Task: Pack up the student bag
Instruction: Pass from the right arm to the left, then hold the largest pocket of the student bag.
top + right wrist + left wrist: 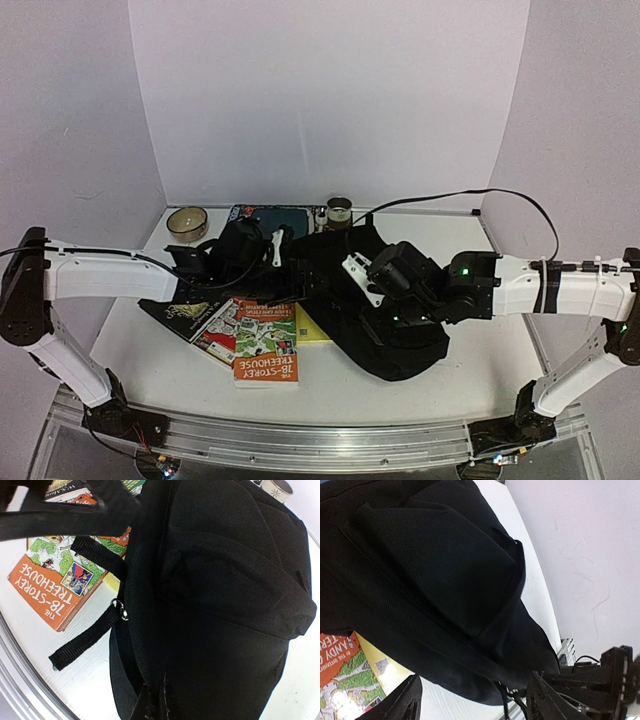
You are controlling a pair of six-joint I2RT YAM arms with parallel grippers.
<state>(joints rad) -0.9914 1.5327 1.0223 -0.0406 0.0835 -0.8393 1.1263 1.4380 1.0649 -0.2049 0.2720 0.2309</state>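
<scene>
The student bag is a large black fabric backpack lying at the table's middle right. It fills the left wrist view and the right wrist view, where a black strap with a metal ring trails off it. My right gripper sits on the bag's right part, and its fingertips are closed together on a fold of the bag's fabric. My left gripper is at the bag's left edge. Its jaws stand wide apart and empty, with the bag just ahead of them.
An orange "78-Storey Treehouse" book lies to the left of the bag on other books, with a yellow one partly under the bag. A bowl, a teal pad and a small mug stand along the back.
</scene>
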